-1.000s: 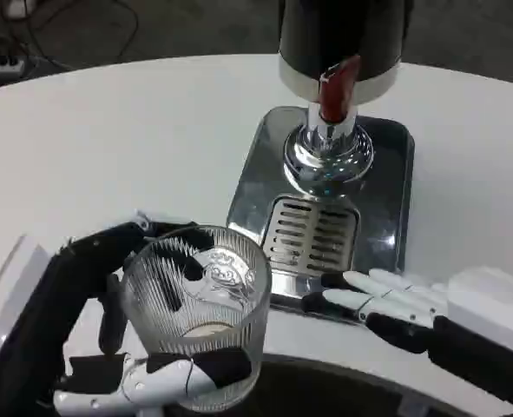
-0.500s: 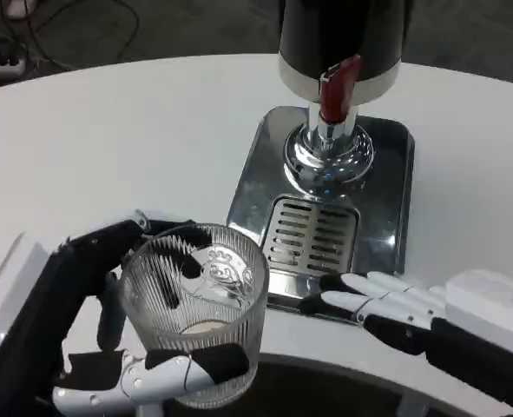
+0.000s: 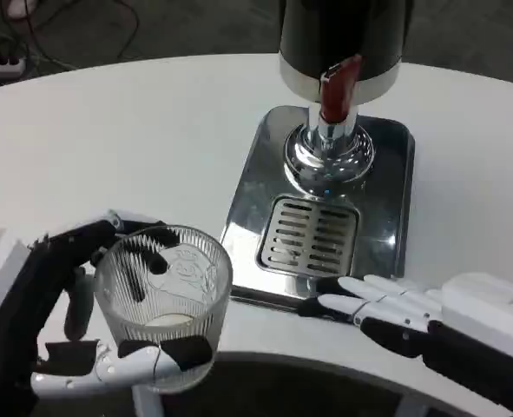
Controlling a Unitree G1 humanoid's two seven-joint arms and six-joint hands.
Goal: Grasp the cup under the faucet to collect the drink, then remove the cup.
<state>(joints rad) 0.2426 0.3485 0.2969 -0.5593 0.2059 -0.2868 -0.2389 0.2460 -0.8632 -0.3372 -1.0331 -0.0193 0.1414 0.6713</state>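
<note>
My left robot hand point(image 3: 82, 321) wraps the ribbed glass cup point(image 3: 163, 304) at the near desk point(image 3: 108, 130) edge, well clear of the faucet point(image 3: 330, 130). It looks rigid, slick, breakable – I'd keep hold around the mid wall. My right robot hand point(image 3: 386, 308) lies open, empty, hovering near the drip tray point(image 3: 386, 226).

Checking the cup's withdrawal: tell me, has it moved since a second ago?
Yes. The cup, held by the left hand, has shifted left, away from the drip tray.
</note>
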